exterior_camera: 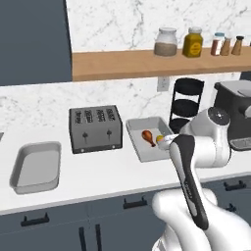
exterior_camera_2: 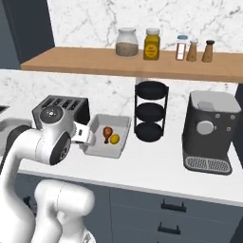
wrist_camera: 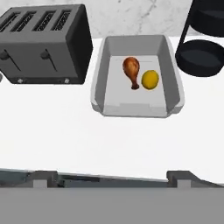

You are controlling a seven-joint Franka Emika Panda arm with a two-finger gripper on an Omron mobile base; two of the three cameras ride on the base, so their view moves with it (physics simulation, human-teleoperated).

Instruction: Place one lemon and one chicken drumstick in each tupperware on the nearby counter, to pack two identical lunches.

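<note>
A light grey tupperware [wrist_camera: 135, 109] stands on the white counter [wrist_camera: 87, 135] to the right of the toaster. One chicken drumstick [wrist_camera: 131, 70] and one lemon [wrist_camera: 150, 80] lie side by side in it, also seen as drumstick [exterior_camera: 147, 136] and lemon [exterior_camera: 160, 139]. A second tupperware [exterior_camera: 19, 171] sits left of the toaster and holds nothing. My gripper [wrist_camera: 113, 177] hovers in front of and above the filled tray, open, with nothing between its fingertips [wrist_camera: 43, 177].
A dark four-slot toaster [exterior_camera: 95, 128] stands between the two trays. Right of the filled tray are a black tiered stand [exterior_camera_2: 150, 111] and a dark coffee machine [exterior_camera_2: 209, 130]. A wooden wall shelf [exterior_camera_2: 95, 61] carries jars and shakers.
</note>
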